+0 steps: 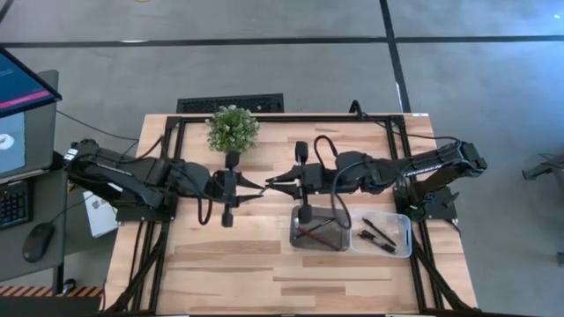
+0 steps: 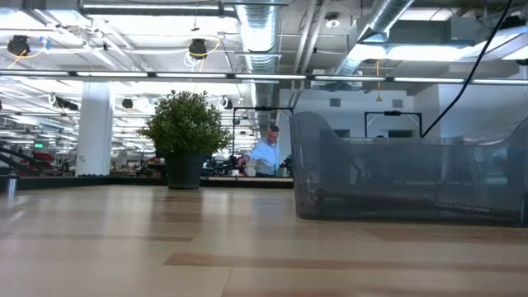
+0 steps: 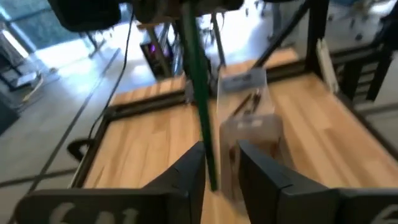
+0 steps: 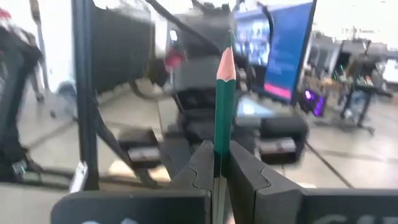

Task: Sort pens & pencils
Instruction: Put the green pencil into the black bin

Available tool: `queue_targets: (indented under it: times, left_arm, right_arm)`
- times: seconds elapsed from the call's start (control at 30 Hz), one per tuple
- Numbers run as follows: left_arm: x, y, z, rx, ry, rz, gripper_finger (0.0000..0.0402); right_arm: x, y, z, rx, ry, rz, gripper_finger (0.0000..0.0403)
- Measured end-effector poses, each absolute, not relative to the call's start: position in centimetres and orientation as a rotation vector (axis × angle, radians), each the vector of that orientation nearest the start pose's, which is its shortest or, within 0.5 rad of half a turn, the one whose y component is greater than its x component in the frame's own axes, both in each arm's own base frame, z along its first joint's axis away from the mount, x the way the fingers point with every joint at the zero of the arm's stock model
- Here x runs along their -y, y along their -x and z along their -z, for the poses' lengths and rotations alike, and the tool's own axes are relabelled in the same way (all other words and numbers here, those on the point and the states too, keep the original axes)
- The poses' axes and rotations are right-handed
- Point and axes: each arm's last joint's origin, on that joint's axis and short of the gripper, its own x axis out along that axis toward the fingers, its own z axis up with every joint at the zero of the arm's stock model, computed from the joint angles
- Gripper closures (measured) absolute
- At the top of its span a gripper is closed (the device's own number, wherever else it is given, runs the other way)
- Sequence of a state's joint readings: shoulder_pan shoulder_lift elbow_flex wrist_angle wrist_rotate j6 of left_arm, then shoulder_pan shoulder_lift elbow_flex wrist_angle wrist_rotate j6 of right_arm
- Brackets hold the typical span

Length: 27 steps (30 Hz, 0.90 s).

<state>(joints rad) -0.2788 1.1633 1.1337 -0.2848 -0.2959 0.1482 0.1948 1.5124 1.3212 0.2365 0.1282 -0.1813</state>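
A green pencil (image 4: 222,106) stands upright in the air between my two grippers above the table's middle. My right gripper (image 4: 217,155) is shut on it, and the sharpened tip (image 4: 226,57) points up. My left gripper (image 3: 221,171) is open, with the pencil's lower end (image 3: 210,168) between its fingers. In the high view the two grippers (image 1: 253,187) (image 1: 275,183) stand almost tip to tip. Thin sticks lie in the grey plastic tray (image 1: 295,239); black pens (image 1: 379,234) lie in the clear tray (image 1: 405,238). My right gripper pinches the pencil's green shaft (image 4: 219,144) between its two fingers. It reaches in level from the table's right, and the pencil stands upright across the fingers. The pencil sticks out above the fingertips, clear of the table. My left gripper's fingers (image 3: 186,177) stand on either side of the pencil's end; the pencil stands close to one finger, and I cannot tell whether it touches.
A potted plant (image 1: 232,129) stands at the table's far edge, left of the middle. The two trays sit side by side under my right arm, near the right front. In the low view the grey tray (image 2: 404,177) fills the right side, and a person (image 2: 266,153) shows far behind.
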Motion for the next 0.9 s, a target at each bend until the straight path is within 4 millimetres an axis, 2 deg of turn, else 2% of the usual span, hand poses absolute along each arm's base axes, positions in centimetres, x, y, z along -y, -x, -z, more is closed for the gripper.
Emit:
queue_targets:
  times: [0.23,0.53,0.9]
  left_arm:
    - [6.1,-23.6,-35.1,-0.505,-0.258,-0.020,0.0306]
    - [5.5,-21.7,-32.7,-0.811,-0.138,-0.134,0.0306]
    - [5.2,-20.9,-32.0,-0.900,-0.072,-0.192,0.0306]
  right_arm:
    - [-6.3,-34.6,-36.4,-0.155,0.181,-0.035,0.0361]
    - [-6.2,-33.0,-32.4,-0.602,0.036,-0.015,0.0361]
    - [-8.5,-30.2,-30.2,-0.928,-0.112,0.000,0.0360]
